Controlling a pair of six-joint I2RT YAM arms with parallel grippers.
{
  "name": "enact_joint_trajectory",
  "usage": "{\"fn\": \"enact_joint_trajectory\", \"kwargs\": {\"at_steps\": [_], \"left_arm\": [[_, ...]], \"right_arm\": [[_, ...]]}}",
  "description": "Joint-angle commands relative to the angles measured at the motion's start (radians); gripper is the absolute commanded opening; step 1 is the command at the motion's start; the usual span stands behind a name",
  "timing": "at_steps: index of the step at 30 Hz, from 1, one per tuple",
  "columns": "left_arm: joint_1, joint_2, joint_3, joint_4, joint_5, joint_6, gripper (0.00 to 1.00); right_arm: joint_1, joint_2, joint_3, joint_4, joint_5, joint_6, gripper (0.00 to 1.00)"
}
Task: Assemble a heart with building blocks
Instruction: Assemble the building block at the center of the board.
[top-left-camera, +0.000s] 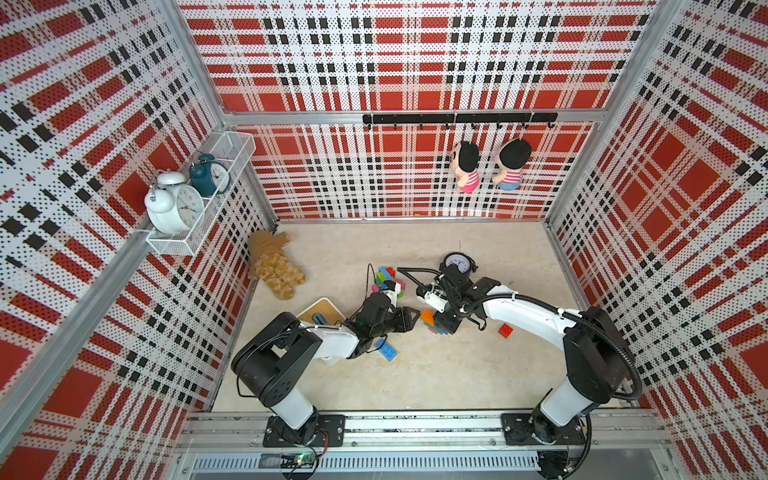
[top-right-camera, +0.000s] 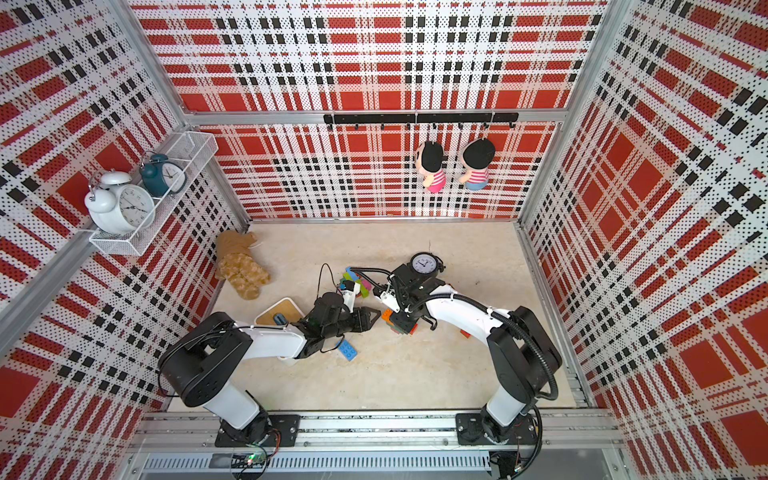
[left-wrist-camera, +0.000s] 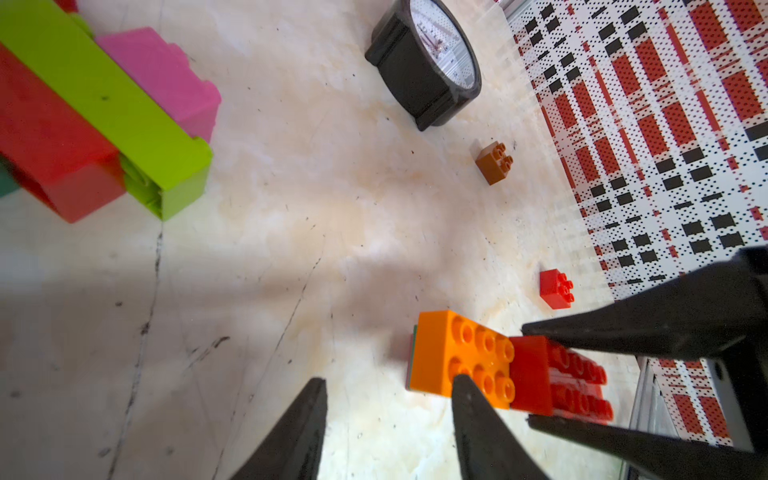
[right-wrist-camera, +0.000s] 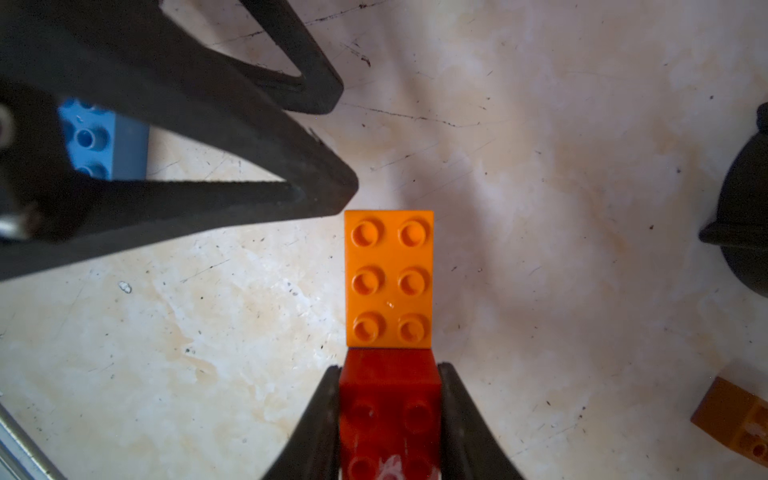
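Note:
An orange six-stud brick (right-wrist-camera: 389, 278) lies studs up on the floor, atop a thin green and pink layer (left-wrist-camera: 411, 357). A red brick (right-wrist-camera: 389, 399) butts against its end, and my right gripper (right-wrist-camera: 389, 366) is shut on that red brick's sides. In both top views the pair sits mid-floor, orange brick (top-left-camera: 427, 316) (top-right-camera: 386, 316) beside the right gripper (top-left-camera: 442, 324). My left gripper (left-wrist-camera: 390, 380) is open and holds nothing. It points at the orange brick (left-wrist-camera: 461, 357) from the left, one fingertip (right-wrist-camera: 345, 187) just short of its far corner.
A joined pile of green (left-wrist-camera: 104, 99), pink and red bricks lies further back (top-left-camera: 388, 278). Loose around are a blue brick (top-left-camera: 387, 351), a small red brick (top-left-camera: 505, 330) and a brown brick (left-wrist-camera: 494, 162). A black clock (top-left-camera: 457, 262), plush toy (top-left-camera: 274, 266) and wooden tray (top-left-camera: 320, 311) stand around.

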Motion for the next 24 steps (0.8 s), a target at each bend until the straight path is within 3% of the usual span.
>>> {"fn": "enact_joint_trajectory", "kwargs": {"at_steps": [1, 5, 7, 14, 17, 24], "left_arm": [[0.021, -0.033, -0.014, 0.013, -0.004, 0.011, 0.53], [0.042, -0.058, -0.019, 0.013, -0.003, 0.013, 0.53], [0.051, -0.069, -0.022, 0.013, -0.001, 0.013, 0.53], [0.076, -0.111, -0.038, 0.012, 0.0, 0.013, 0.54], [0.095, -0.139, -0.048, 0.013, -0.001, 0.006, 0.56], [0.184, -0.289, -0.086, -0.073, -0.029, -0.028, 0.62]], "right_arm": [[-0.003, 0.106, -0.069, -0.096, -0.015, -0.023, 0.0], [-0.011, 0.068, -0.03, -0.077, -0.049, -0.007, 0.0], [-0.015, 0.055, -0.005, -0.072, -0.075, 0.0, 0.1], [-0.019, 0.026, 0.061, -0.049, -0.13, 0.017, 0.6], [-0.021, -0.001, 0.078, -0.033, -0.105, 0.031, 0.67], [-0.001, -0.101, 0.12, 0.041, 0.05, 0.143, 0.66]]}}
